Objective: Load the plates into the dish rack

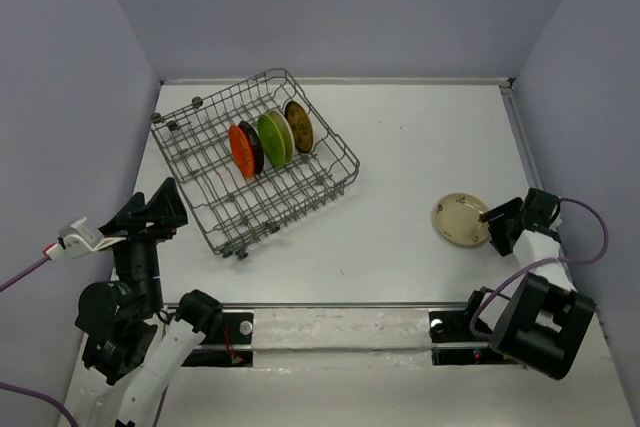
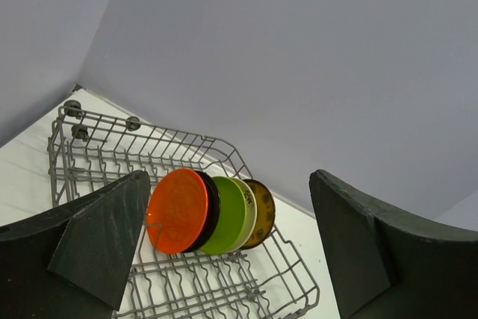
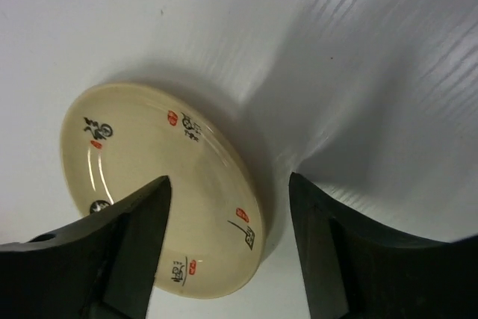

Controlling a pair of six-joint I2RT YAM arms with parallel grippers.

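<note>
Top: grey wire dish rack (image 1: 320,117) on smooth white table (image 1: 400,147), five round plates on edge in one row: orange plate (image 1: 241,150), black plate (image 1: 253,145) mostly hidden behind it, lime green plate (image 1: 272,137), whitish patterned plate mostly hidden behind it, brown-yellow patterned plate (image 1: 298,125) | Left wrist: left gripper (image 2: 229,184) spread wide, empty; rack's near end cut off | Right wrist: right gripper (image 3: 228,184) parted astride the rim of the glossy cream plate (image 3: 149,155), which lies on the table with its near edge hidden by a finger

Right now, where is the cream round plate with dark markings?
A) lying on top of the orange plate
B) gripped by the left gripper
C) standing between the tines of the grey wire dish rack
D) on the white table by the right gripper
D: the cream round plate sits on the white table at the right gripper, well apart from the grey wire dish rack.
</note>
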